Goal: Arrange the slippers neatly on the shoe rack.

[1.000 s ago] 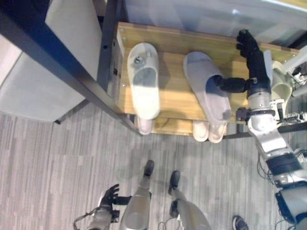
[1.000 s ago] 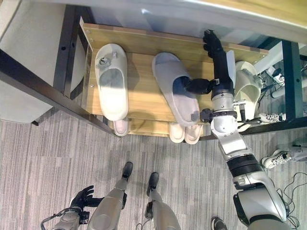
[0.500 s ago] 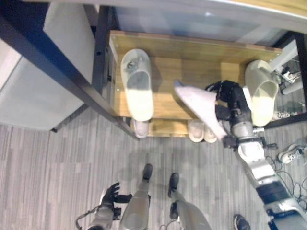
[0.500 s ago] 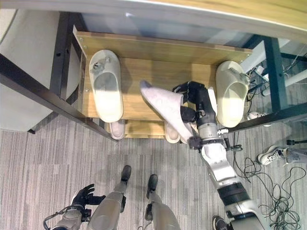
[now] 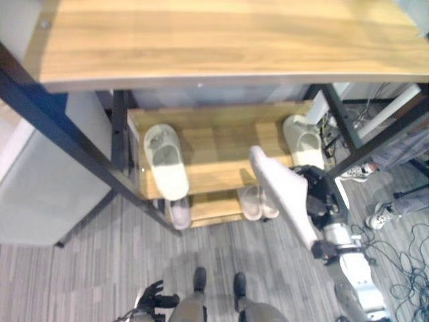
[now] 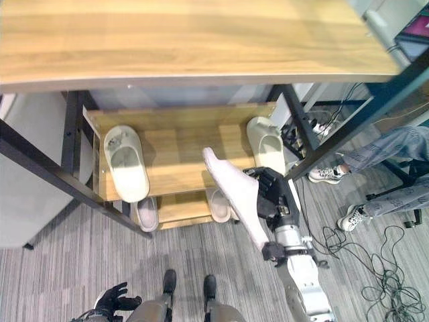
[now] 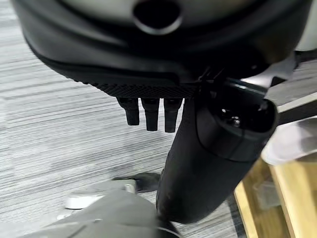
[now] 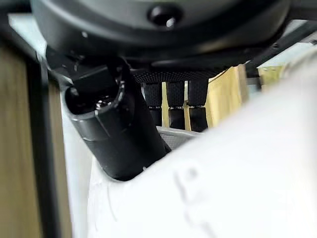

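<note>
My right hand (image 6: 273, 198) is shut on a pale grey slipper (image 6: 234, 194) and holds it tilted in the air, in front of the shoe rack's middle shelf (image 5: 221, 144). In the right wrist view the thumb (image 8: 114, 134) presses on the slipper (image 8: 228, 188). Two pale green slippers lie on that shelf, one at the left (image 5: 166, 171) and one at the right (image 5: 303, 139), with bare wood between them. My left hand (image 5: 153, 298) hangs low by my side with its fingers (image 7: 148, 111) relaxed and holding nothing.
The rack's wide wooden top board (image 5: 221, 40) overhangs the shelves. Pale slippers sit on the lower shelf (image 5: 258, 201) (image 5: 179, 213). Black frame bars (image 5: 67, 147) and a grey upholstered seat stand at the left. A person's legs (image 6: 395, 168) are at the right.
The camera has pulled back and up. My right hand closed on the grey slipper, lifted it off the middle shelf and drew it out in front of the rack.
</note>
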`<state>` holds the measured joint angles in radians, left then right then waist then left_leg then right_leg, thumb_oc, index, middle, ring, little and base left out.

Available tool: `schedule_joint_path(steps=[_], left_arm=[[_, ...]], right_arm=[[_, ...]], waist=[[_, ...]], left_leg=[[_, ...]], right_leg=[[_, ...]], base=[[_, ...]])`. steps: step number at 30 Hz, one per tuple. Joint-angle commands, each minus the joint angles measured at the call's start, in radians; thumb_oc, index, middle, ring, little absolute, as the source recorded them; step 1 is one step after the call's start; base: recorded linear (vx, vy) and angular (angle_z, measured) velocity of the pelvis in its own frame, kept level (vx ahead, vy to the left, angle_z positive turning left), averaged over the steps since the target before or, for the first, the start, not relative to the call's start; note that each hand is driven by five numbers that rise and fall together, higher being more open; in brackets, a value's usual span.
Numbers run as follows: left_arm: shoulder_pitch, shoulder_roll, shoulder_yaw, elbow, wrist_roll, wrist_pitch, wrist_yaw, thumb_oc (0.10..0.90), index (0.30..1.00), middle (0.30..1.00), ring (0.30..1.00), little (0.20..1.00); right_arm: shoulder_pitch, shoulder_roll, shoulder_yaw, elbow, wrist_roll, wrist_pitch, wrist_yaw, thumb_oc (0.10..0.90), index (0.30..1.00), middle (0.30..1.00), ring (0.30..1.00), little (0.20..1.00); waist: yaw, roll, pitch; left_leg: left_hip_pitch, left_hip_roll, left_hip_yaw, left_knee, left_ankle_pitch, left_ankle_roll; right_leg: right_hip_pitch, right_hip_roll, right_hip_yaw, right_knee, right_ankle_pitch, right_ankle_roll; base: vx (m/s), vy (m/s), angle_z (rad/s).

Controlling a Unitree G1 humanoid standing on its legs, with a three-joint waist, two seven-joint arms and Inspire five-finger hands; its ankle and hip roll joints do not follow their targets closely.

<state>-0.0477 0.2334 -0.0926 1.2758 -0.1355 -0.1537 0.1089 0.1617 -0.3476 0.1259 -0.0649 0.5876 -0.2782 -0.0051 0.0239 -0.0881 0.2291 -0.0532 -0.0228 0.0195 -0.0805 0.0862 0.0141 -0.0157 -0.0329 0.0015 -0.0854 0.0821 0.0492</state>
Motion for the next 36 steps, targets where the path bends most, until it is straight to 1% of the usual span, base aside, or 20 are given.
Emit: schedule_joint_path(steps=[1, 3, 6, 7, 10, 13, 14, 17, 19, 20, 21, 24, 25, 26, 28, 31, 32, 33, 34, 36], left_arm=[[0.033, -0.015, 0.018, 0.081, 0.036, -0.009, -0.022, 0.8, 0.9, 0.9, 0.9, 0.9], [0.053, -0.025, 0.025, 0.094, 0.041, -0.009, -0.031, 0.8, 0.9, 0.9, 0.9, 0.9], [0.061, -0.026, 0.026, 0.1, 0.044, -0.009, -0.035, 0.8, 0.9, 0.9, 0.9, 0.9], [0.05, -0.076, -0.066, 0.039, 0.006, -0.037, -0.049, 0.8, 0.9, 0.9, 0.9, 0.9], [0.056, -0.068, -0.074, 0.035, 0.002, -0.035, -0.054, 0.8, 0.9, 0.9, 0.9, 0.9], [0.065, -0.058, -0.06, 0.061, 0.015, -0.028, -0.064, 0.8, 0.9, 0.9, 0.9, 0.9], [0.065, -0.058, -0.059, 0.061, 0.015, -0.028, -0.064, 0.8, 0.9, 0.9, 0.9, 0.9], [0.077, -0.047, -0.038, 0.082, 0.028, -0.026, -0.074, 0.8, 0.9, 0.9, 0.9, 0.9], [0.074, -0.039, -0.031, 0.081, 0.019, -0.026, -0.075, 0.8, 0.9, 0.9, 0.9, 0.9], [0.063, -0.033, -0.033, 0.07, 0.005, -0.029, -0.065, 0.8, 0.9, 0.9, 0.9, 0.9], [0.062, -0.033, -0.033, 0.07, 0.005, -0.029, -0.065, 0.8, 0.9, 0.9, 0.9, 0.9], [0.023, -0.026, -0.05, 0.036, -0.049, -0.041, -0.041, 0.8, 0.9, 0.9, 0.9, 0.9], [0.023, -0.026, -0.05, 0.036, -0.049, -0.041, -0.041, 0.8, 0.9, 0.9, 0.9, 0.9], [0.004, -0.023, -0.073, 0.007, -0.081, -0.054, -0.027, 0.8, 0.9, 0.9, 0.9, 0.9], [-0.019, -0.021, -0.097, -0.019, -0.124, -0.068, -0.003, 0.8, 0.9, 0.9, 0.9, 0.9], [-0.046, -0.007, -0.096, -0.055, -0.163, -0.092, 0.06, 0.8, 0.9, 0.9, 0.9, 0.9], [-0.054, -0.007, -0.095, -0.056, -0.175, -0.101, 0.082, 0.8, 0.9, 0.9, 0.9, 0.9], [-0.065, -0.01, -0.097, -0.07, -0.207, -0.11, 0.101, 0.8, 0.9, 0.9, 0.9, 0.9], [-0.066, -0.019, -0.091, -0.087, -0.254, -0.121, 0.113, 0.8, 0.9, 0.9, 0.9, 0.9], [-0.066, -0.028, -0.083, -0.136, -0.35, -0.137, 0.11, 0.8, 0.9, 0.9, 0.9, 0.9]], right_arm=[[0.005, -0.009, -0.059, -0.109, 0.045, -0.074, 0.065, 0.4, 0.3, 0.3, 0.3, 0.3], [0.035, 0.001, -0.058, -0.098, 0.057, -0.069, 0.079, 0.4, 0.3, 0.3, 0.3, 0.3], [0.045, 0.006, -0.056, -0.097, 0.08, -0.069, 0.088, 0.4, 0.3, 0.3, 0.3, 0.3], [0.141, -0.019, -0.076, 0.132, 0.134, -0.023, 0.132, 0.4, 0.3, 0.3, 0.3, 0.3], [0.123, -0.036, -0.043, 0.121, 0.113, -0.014, 0.147, 0.4, 0.3, 0.3, 0.3, 0.3], [0.111, -0.049, 0.016, 0.081, 0.163, -0.002, 0.203, 0.4, 0.3, 0.3, 0.3, 0.3], [0.11, -0.049, 0.016, 0.081, 0.163, -0.002, 0.204, 0.4, 0.3, 0.3, 0.3, 0.3], [0.114, -0.051, 0.074, 0.056, 0.198, 0.016, 0.244, 0.4, 0.3, 0.3, 0.3, 0.3], [0.101, -0.055, 0.096, 0.064, 0.19, 0.02, 0.24, 0.4, 0.3, 0.3, 0.3, 0.3], [0.076, -0.064, 0.108, 0.082, 0.156, 0.017, 0.219, 0.4, 0.3, 0.3, 0.3, 0.3], [0.075, -0.063, 0.109, 0.082, 0.156, 0.016, 0.219, 0.4, 0.3, 0.3, 0.3, 0.3], [-0.033, -0.076, 0.122, 0.139, 0.09, -0.01, 0.142, 0.4, 0.3, 0.3, 0.3, 0.3], [-0.033, -0.076, 0.122, 0.139, 0.09, -0.01, 0.142, 0.4, 0.3, 0.3, 0.3, 0.3], [-0.106, -0.084, 0.124, 0.168, 0.072, -0.027, 0.093, 0.4, 0.3, 0.3, 0.3, 0.3], [-0.197, -0.098, 0.128, 0.175, 0.02, -0.056, 0.018, 0.4, 0.3, 0.3, 0.3, 0.3], [-0.294, -0.105, 0.134, 0.169, -0.049, -0.089, -0.071, 0.4, 0.3, 0.3, 0.3, 0.3], [-0.337, -0.099, 0.146, 0.167, -0.043, -0.1, -0.097, 0.4, 0.3, 0.3, 0.3, 0.3], [-0.377, -0.092, 0.151, 0.16, -0.044, -0.117, -0.13, 0.4, 0.3, 0.3, 0.3, 0.3], [-0.424, -0.098, 0.16, 0.153, -0.071, -0.123, -0.164, 0.4, 0.3, 0.3, 0.3, 0.3], [-0.483, -0.103, 0.173, 0.168, -0.099, -0.12, -0.213, 0.4, 0.3, 0.3, 0.3, 0.3]], waist=[[-0.008, 0.006, -0.094], [-0.017, 0.018, -0.115], [-0.021, 0.024, -0.124], [-0.072, 0.084, -0.067], [-0.055, 0.079, -0.072], [-0.034, 0.067, -0.067], [-0.034, 0.067, -0.067], [-0.005, 0.05, -0.055], [0.01, 0.042, -0.036], [0.028, 0.038, -0.005], [0.027, 0.037, -0.006], [0.053, 0.043, 0.072], [0.053, 0.043, 0.072], [0.068, 0.056, 0.112], [0.089, 0.071, 0.159], [0.112, 0.081, 0.203], [0.119, 0.083, 0.218], [0.131, 0.083, 0.228], [0.138, 0.086, 0.239], [0.149, 0.099, 0.245]], left_leg=[[0.047, 0.015, 0.005, 0.043, -0.13, -0.001], [0.069, 0.016, 0.013, 0.049, -0.14, 0.0], [0.08, 0.018, 0.018, 0.06, -0.15, -0.001], [0.021, 0.127, 0.046, 0.135, -0.087, -0.079], [0.037, 0.12, 0.034, 0.134, -0.099, -0.073], [0.037, 0.116, 0.025, 0.143, -0.11, -0.066], [0.037, 0.116, 0.025, 0.143, -0.111, -0.066], [0.018, 0.112, 0.011, 0.159, -0.117, -0.063], [-0.008, 0.109, -0.005, 0.181, -0.12, -0.062], [-0.046, 0.104, -0.024, 0.211, -0.122, -0.061], [-0.049, 0.103, -0.025, 0.213, -0.122, -0.061], [-0.147, 0.09, -0.067, 0.275, -0.119, -0.063], [-0.147, 0.09, -0.067, 0.275, -0.119, -0.063], [-0.216, 0.083, -0.089, 0.316, -0.119, -0.062], [-0.309, 0.07, -0.111, 0.364, -0.118, -0.065], [-0.437, 0.059, -0.133, 0.459, -0.137, -0.062], [-0.485, 0.054, -0.137, 0.504, -0.151, -0.055], [-0.559, 0.049, -0.139, 0.576, -0.171, -0.047], [-0.615, 0.045, -0.139, 0.672, -0.237, -0.036], [-0.702, 0.034, -0.14, 0.777, -0.277, -0.022]], right_leg=[[0.013, -0.061, -0.003, 0.113, -0.13, 0.08], [0.028, -0.058, 0.012, 0.113, -0.129, 0.079], [0.037, -0.058, 0.019, 0.118, -0.135, 0.077], [0.027, -0.032, -0.066, 0.194, -0.205, 0.029], [0.042, -0.038, -0.067, 0.191, -0.208, 0.033], [0.043, -0.041, -0.071, 0.197, -0.211, 0.037], [0.043, -0.041, -0.071, 0.197, -0.211, 0.037], [0.036, -0.05, -0.089, 0.212, -0.218, 0.042], [0.021, -0.055, -0.103, 0.232, -0.223, 0.042], [-0.007, -0.061, -0.118, 0.261, -0.229, 0.04], [-0.009, -0.061, -0.119, 0.262, -0.23, 0.04], [-0.092, -0.073, -0.146, 0.336, -0.241, 0.036], [-0.092, -0.073, -0.146, 0.336, -0.241, 0.036], [-0.156, -0.085, -0.159, 0.392, -0.252, 0.033], [-0.242, -0.1, -0.172, 0.46, -0.267, 0.032], [-0.366, -0.124, -0.171, 0.574, -0.306, 0.026], [-0.418, -0.13, -0.163, 0.621, -0.314, 0.026], [-0.494, -0.132, -0.146, 0.686, -0.327, 0.017], [-0.556, -0.137, -0.12, 0.769, -0.375, 0.02], [-0.648, -0.14, -0.103, 0.863, -0.399, 0.012]], base=[[0.02, -0.021, -0.12], [0.04, -0.023, -0.12], [0.04, -0.033, -0.25], [0.05, 0.006, -0.07], [0.04, 0.09, 0.1], [0.01, 0.085, -0.01], [0.02, 0.102, -0.06], [0.0, 0.076, 0.04], [-0.08, 0.034, 0.11], [-0.1, 0.022, 0.2], [-0.16, 0.013, 0.38], [-0.17, 0.007, 0.5], [-0.18, 0.051, 0.51], [-0.15, 0.068, 0.44], [-0.19, 0.089, 0.34], [-0.12, 0.059, 0.41], [-0.12, 0.065, 0.28], [-0.04, 0.085, 0.1], [-0.02, 0.078, 0.05], [-0.01, 0.056, -0.11]])
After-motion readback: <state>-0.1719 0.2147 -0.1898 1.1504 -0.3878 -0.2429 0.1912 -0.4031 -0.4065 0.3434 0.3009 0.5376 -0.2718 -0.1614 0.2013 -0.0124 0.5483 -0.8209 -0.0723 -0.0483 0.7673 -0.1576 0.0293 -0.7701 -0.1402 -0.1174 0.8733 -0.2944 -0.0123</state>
